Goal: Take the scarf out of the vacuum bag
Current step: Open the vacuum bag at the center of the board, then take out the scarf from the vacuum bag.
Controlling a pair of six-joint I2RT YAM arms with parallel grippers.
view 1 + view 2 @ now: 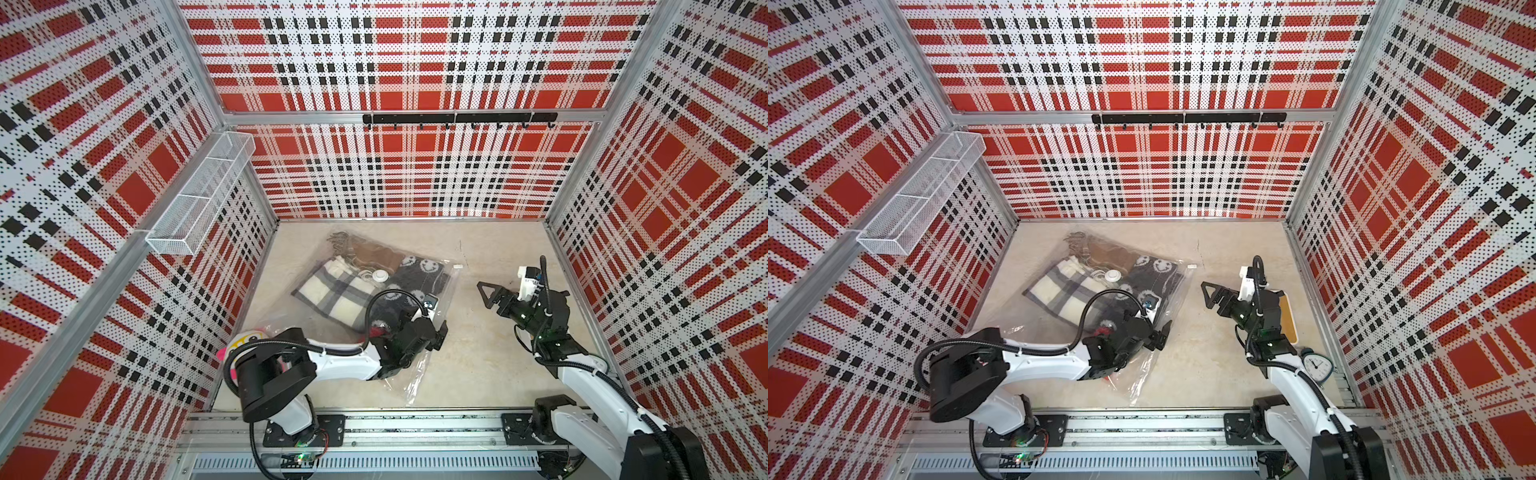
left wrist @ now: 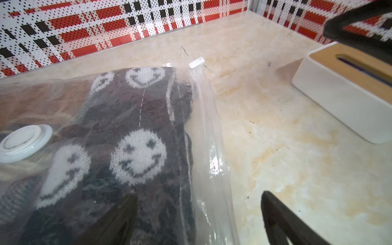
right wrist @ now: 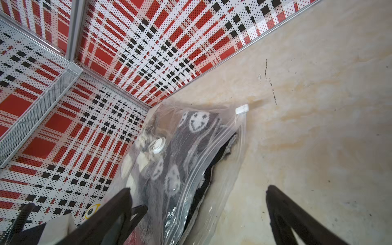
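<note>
The tabletop (image 1: 478,357) is a pale beige stone look, with yellowish marbling and a few dark specks. A clear vacuum bag (image 1: 357,286) stuffed with folded knitwear lies flat on its left half. Near the right edge sit a white box (image 2: 339,99) with a wooden lid and, closer to the front, a small clock (image 1: 1315,365).

Robot test cell: plaid perforated walls (image 1: 395,62), aluminium frame (image 1: 291,118).

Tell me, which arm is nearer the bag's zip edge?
Left, probably. The left gripper hangs open over the zip edge of the vacuum bag; the right gripper is open over the table.
</note>
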